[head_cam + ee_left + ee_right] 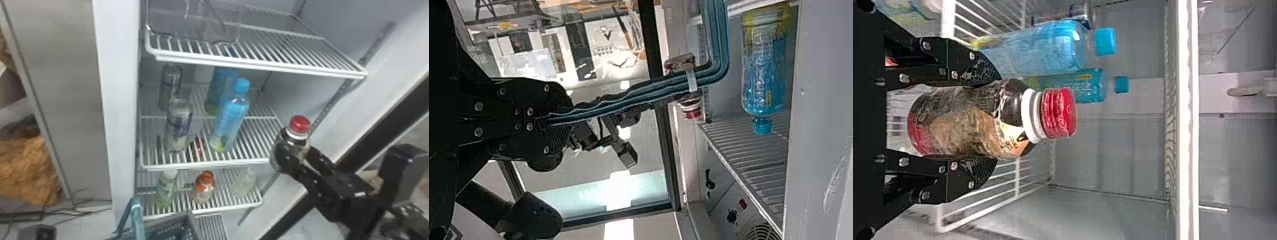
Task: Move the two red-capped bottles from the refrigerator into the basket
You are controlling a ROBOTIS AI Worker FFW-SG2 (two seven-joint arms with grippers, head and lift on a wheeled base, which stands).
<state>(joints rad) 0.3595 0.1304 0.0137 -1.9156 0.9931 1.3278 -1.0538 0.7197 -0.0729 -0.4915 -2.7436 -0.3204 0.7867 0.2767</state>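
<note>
White wire shelves (204,164) stand behind. About three o'clock in head view, right gripper (988,121) clasps one red-capped bottle (953,122), probably heavy, slippery; its waist suits holding. Left gripper (551,120) pinches handle (137,217) of basket (191,223), seven o'clock.

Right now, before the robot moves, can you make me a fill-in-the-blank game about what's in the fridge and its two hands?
The cap on the bottle in the right hand is ____.
The left hand grips the basket by its ____.
The two tall bottles near the silver cans have ____ caps.
Those cans and tall bottles stand on a wire ____.

Missing words: red; handle; blue; shelf.
</note>
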